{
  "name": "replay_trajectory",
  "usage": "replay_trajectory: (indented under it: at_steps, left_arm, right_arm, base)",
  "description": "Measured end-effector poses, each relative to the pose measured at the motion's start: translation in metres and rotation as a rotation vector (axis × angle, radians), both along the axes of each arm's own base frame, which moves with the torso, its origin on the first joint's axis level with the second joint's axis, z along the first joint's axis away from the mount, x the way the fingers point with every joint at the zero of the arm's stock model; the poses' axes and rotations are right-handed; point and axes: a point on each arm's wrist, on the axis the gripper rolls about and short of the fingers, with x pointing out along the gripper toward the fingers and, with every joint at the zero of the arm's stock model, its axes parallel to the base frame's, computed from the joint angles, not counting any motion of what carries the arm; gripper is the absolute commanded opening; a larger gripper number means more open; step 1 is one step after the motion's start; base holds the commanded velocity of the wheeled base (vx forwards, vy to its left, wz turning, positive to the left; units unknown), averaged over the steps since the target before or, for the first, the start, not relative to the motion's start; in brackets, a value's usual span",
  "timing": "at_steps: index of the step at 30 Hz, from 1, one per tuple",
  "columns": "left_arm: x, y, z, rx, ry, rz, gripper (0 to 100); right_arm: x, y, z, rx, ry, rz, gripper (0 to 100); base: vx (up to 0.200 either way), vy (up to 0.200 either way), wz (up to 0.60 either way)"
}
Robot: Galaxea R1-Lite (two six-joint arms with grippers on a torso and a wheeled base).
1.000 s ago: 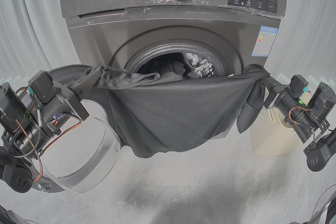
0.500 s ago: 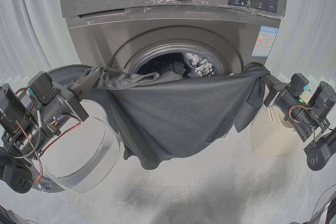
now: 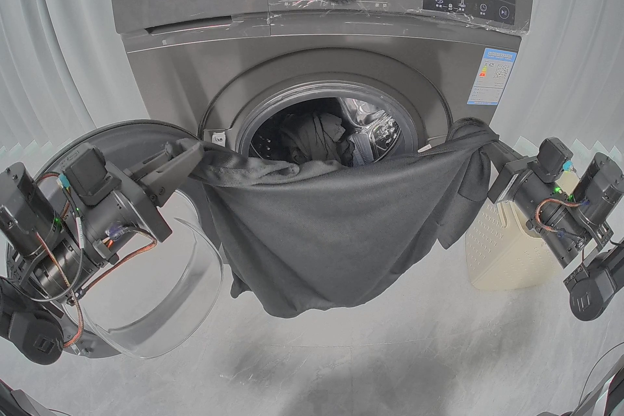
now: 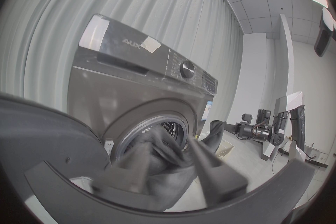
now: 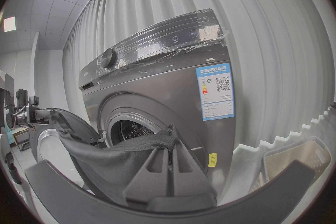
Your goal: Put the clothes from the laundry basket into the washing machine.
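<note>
before the robot, the washing machine point(image 3: 312, 47) stands with its round door point(image 3: 169, 307) swung open on the left and the drum point(image 3: 374, 125) exposed. across the opening hangs a dark garment point(image 3: 338, 222), stretched wide between the two arms. its upper edge runs along the lower lip of the opening, and its body sags down in front of the machine, outside the drum. at the machine's right foot sits the cream laundry basket point(image 3: 507, 255); i cannot tell whether anything is left in it. the left gripper point(image 3: 188, 149) has its fingers spread open around a bunched corner of the garment near the door hinge. the right gripper point(image 3: 484, 141) has its fingers pressed together on the opposite corner, by the opening's right edge. some bundled clothes point(image 3: 318, 134) already lie inside the drum. by my reading the job is partly done: this piece is lifted and presented but not yet in, so it has to go over the lip and be let go.
</note>
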Motion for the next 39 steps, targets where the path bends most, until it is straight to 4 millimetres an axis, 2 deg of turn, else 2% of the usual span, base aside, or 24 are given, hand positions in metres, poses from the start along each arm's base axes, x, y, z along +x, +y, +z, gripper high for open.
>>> replay_trajectory:
  at_steps: [9,18,22,28,39]
  left_arm:
    - [0.011,-0.020,-0.030,0.054,0.110,-0.057,100]
    - [0.031,-0.051,-0.059,0.104,0.181,-0.127,100]
    - [0.041,-0.064,-0.068,0.098,0.160,-0.159,100]
    - [0.053,-0.084,-0.096,0.134,0.188,-0.211,100]
    - [0.068,-0.106,-0.130,0.192,0.225,-0.235,100]
  right_arm:
    - [-0.011,0.035,0.002,0.016,-0.002,0.130,0]
    - [-0.007,0.065,0.002,0.024,-0.014,0.215,0]
    - [-0.005,0.073,0.000,0.025,-0.014,0.232,0]
    - [-0.006,0.084,0.000,0.027,-0.019,0.262,0]
    - [-0.010,0.100,0.006,0.041,-0.045,0.313,0]
  base:
    - [0.000,0.000,0.00]
    - [0.000,0.000,0.00]
    - [0.000,0.000,0.00]
    - [0.000,0.000,0.00]
    - [0.000,0.000,0.00]
